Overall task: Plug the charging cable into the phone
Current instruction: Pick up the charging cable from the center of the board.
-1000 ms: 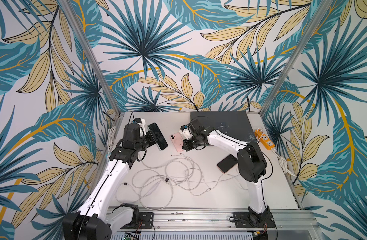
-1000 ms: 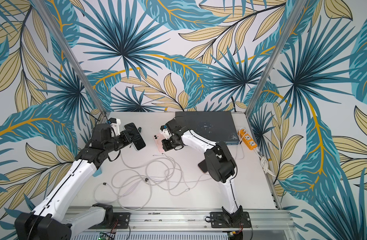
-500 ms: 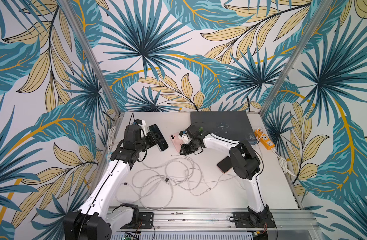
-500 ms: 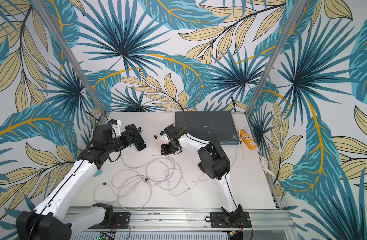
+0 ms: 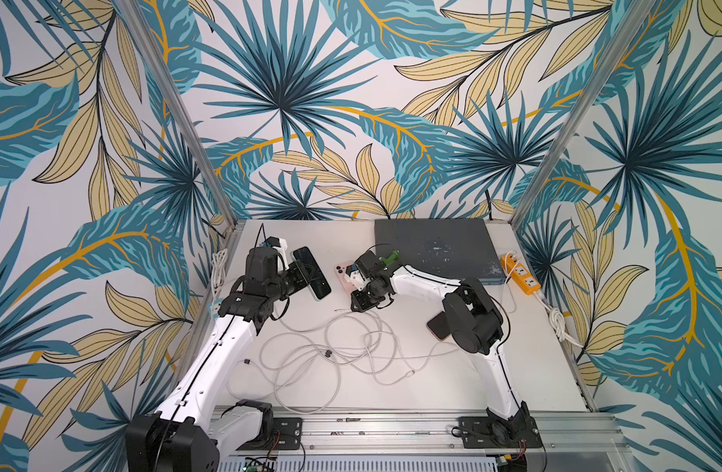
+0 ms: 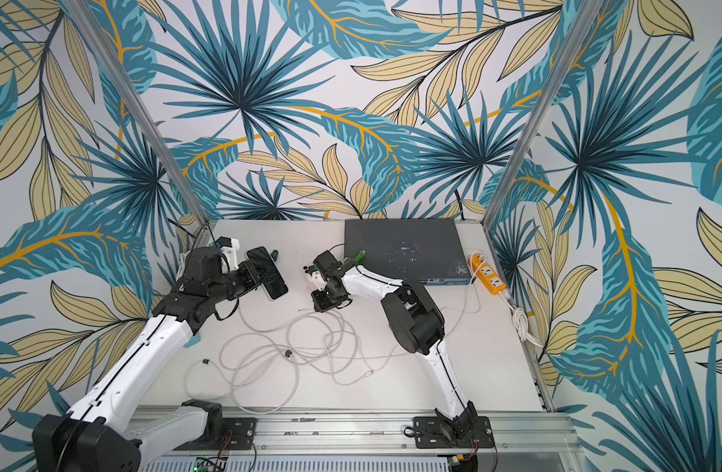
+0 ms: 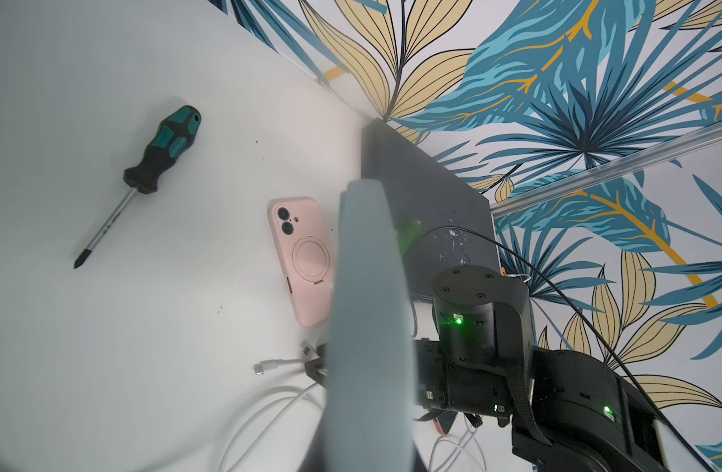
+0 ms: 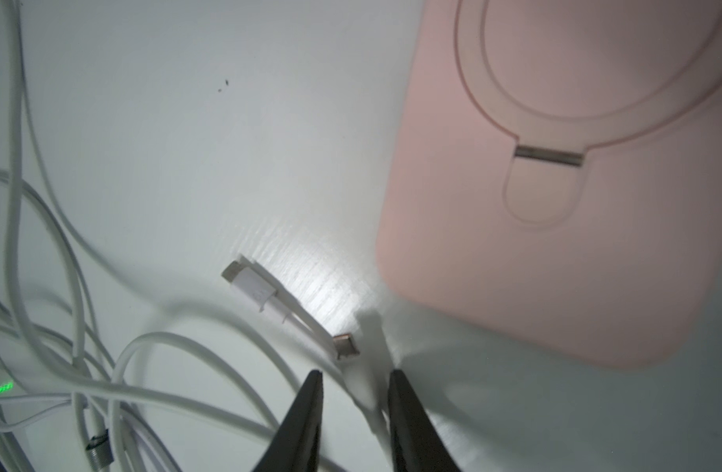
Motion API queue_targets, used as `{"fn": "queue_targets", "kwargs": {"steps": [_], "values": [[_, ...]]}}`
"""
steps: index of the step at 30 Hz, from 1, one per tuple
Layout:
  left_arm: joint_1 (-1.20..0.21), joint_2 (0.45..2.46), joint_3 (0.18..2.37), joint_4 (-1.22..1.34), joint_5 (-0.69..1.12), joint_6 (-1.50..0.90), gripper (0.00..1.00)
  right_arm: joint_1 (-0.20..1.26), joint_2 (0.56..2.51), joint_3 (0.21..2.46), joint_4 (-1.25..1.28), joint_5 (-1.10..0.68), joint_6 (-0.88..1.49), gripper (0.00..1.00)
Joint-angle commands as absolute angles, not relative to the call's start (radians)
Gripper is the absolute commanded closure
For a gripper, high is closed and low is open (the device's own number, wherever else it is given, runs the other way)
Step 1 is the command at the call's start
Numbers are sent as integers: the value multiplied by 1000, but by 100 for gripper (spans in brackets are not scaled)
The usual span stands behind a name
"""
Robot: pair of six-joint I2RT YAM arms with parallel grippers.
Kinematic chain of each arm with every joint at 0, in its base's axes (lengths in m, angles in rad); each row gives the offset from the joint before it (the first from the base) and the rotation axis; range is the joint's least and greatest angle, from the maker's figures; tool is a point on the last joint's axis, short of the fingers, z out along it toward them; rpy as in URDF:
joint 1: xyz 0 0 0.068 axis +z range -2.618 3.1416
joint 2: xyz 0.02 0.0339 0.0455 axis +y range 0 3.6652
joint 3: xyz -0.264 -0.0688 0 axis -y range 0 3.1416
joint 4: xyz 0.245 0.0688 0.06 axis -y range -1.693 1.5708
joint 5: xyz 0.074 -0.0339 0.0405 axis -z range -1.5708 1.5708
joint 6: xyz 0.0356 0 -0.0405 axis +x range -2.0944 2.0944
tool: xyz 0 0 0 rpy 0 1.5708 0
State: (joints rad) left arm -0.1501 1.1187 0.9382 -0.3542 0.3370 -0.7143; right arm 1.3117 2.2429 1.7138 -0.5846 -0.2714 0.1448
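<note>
My left gripper (image 5: 304, 278) is shut on a black phone (image 5: 312, 278), holding it off the table at the back left; in the left wrist view its edge is a blurred grey slab (image 7: 367, 327). A pink phone (image 5: 342, 274) (image 8: 555, 245) lies face down mid-table. The white charging cable (image 5: 335, 351) lies in a loose tangle in front of it. My right gripper (image 5: 361, 302) (image 8: 355, 371) points down at the table just below the pink phone's lower end, jaws open. One plug with a metal tip (image 8: 345, 345) lies between its fingers. Another white plug (image 8: 253, 286) lies beside it.
A screwdriver (image 7: 147, 163) lies at the back behind the black phone. A flat dark grey box (image 5: 433, 245) sits at the back right, an orange power strip (image 5: 520, 274) beside it. Another phone (image 5: 439, 327) lies by the right arm's elbow.
The right gripper has moved from beside the pink phone toward the front, down onto the cable ends, and its jaws have opened. The left arm and black phone have stayed put.
</note>
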Motion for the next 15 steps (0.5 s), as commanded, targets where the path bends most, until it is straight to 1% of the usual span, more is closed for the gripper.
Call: {"fn": "queue_targets", "kwargs": {"steps": [1,7,11,15], "values": [[-140,1099,939,-316,345,-696,100,1317,2250,1696,-669,-234,71,64],[-125,1101,931,-323,353,-693,100,1327,2290,1764,-764,-162,18,66],[-115,1103,933,-329,362,-689,100,1347,2319,1807,-814,-112,0,71],[-99,1104,937,-336,374,-685,100,1350,2319,1803,-803,-105,0,77]]}}
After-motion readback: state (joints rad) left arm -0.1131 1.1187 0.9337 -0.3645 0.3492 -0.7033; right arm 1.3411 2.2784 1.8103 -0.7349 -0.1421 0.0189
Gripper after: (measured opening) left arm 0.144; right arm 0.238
